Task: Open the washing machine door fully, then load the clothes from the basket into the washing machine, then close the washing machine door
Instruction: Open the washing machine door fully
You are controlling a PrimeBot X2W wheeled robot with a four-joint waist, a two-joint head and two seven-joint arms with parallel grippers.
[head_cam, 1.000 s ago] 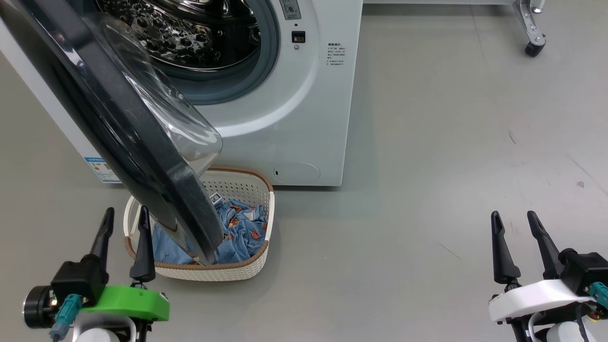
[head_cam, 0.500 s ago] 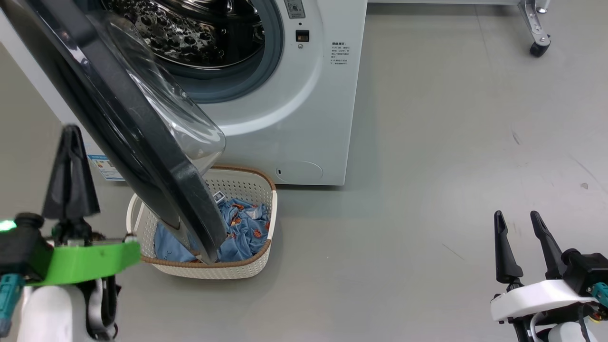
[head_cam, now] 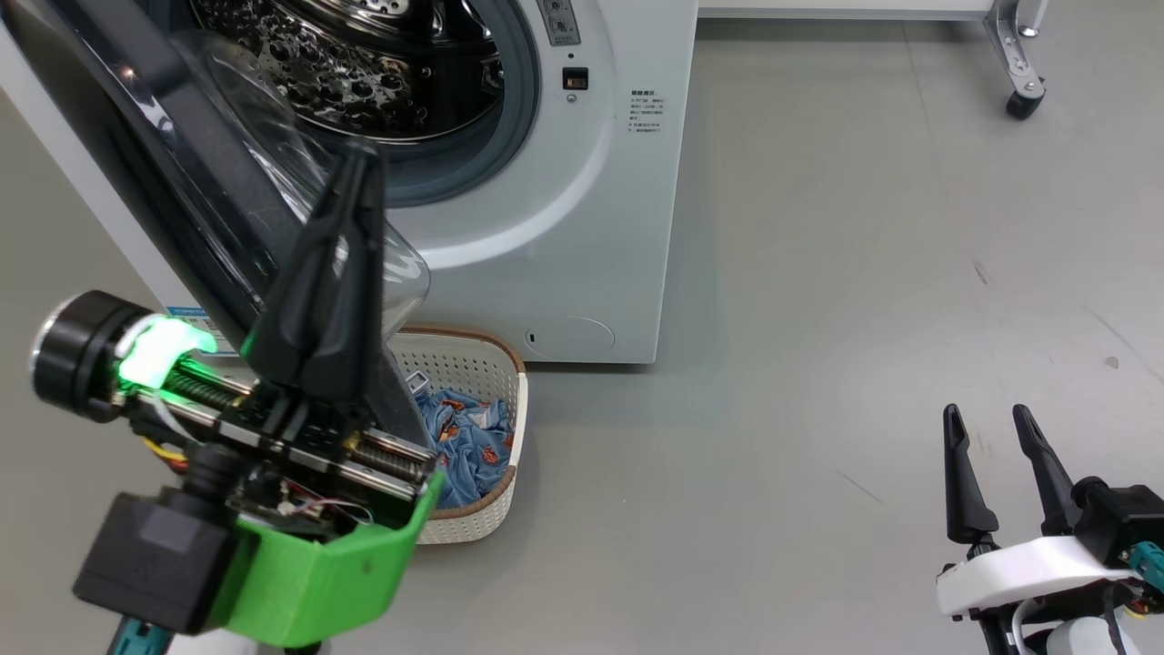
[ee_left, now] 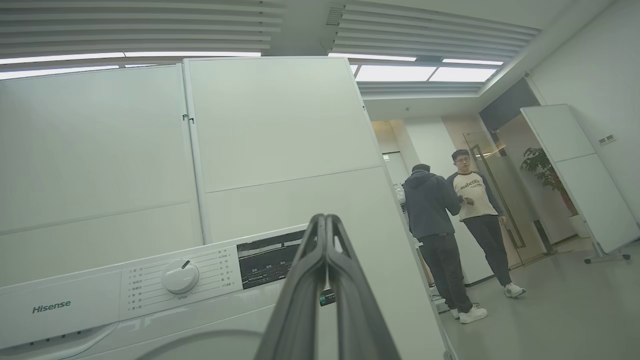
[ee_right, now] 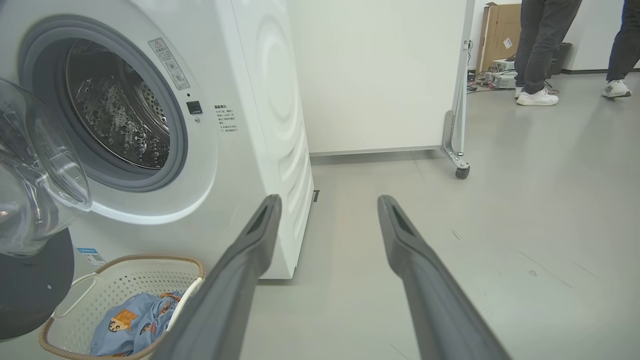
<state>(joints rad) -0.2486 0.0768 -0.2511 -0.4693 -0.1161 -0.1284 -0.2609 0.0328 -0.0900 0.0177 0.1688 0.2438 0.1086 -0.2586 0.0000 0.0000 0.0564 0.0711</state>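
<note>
The white washing machine (head_cam: 582,227) shows its steel drum (head_cam: 364,64). Its black washing machine door (head_cam: 155,155) stands swung out over the cream basket (head_cam: 473,368), hiding the basket's left half. Light blue printed clothes (head_cam: 464,437) lie in the basket. My left gripper (head_cam: 357,159) is raised in front of the door's glass bowl, fingers pressed together on nothing; in the left wrist view the left gripper (ee_left: 325,217) points at the control panel (ee_left: 150,285). My right gripper (head_cam: 984,418) hovers open at the lower right, far from the machine, nothing between its fingers (ee_right: 250,250).
A wheeled white partition stands behind the machine, its caster (head_cam: 1023,95) on the grey floor at the far right. Two persons (ee_left: 445,225) stand in the background beyond the partition. Bare floor spreads to the right of the machine and basket (ee_right: 125,280).
My left gripper has shut and swung up from well above the floor, in front of and left of the basket, to in front of the door glass. The right gripper has not moved.
</note>
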